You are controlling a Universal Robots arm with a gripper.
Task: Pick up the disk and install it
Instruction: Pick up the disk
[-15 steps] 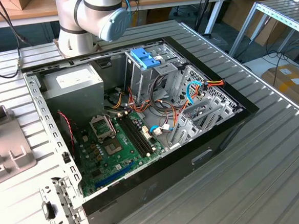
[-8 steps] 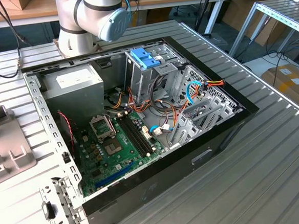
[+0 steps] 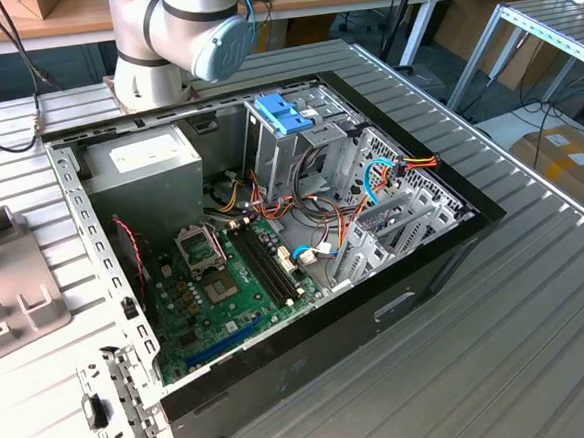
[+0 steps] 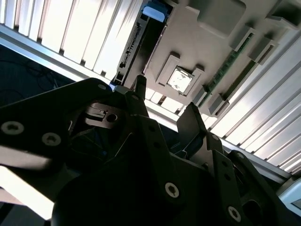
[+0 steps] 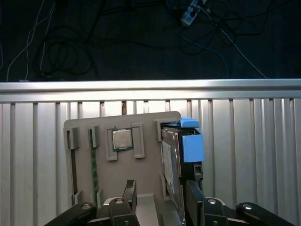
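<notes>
Nothing of the task is done yet: the disk (image 5: 170,162) stands on edge in a slot of the grey tray (image 5: 146,167) on the bench (image 5: 244,141); the claw (image 5: 161,197) hangs just above, spread and empty, apparently not touching it; lifting and installing both remain. A chip (image 5: 122,139) and a memory stick (image 5: 93,165) sit in neighbouring slots; in the exterior view the open case (image 3: 398,307) is crowded with cables (image 3: 315,192).
</notes>
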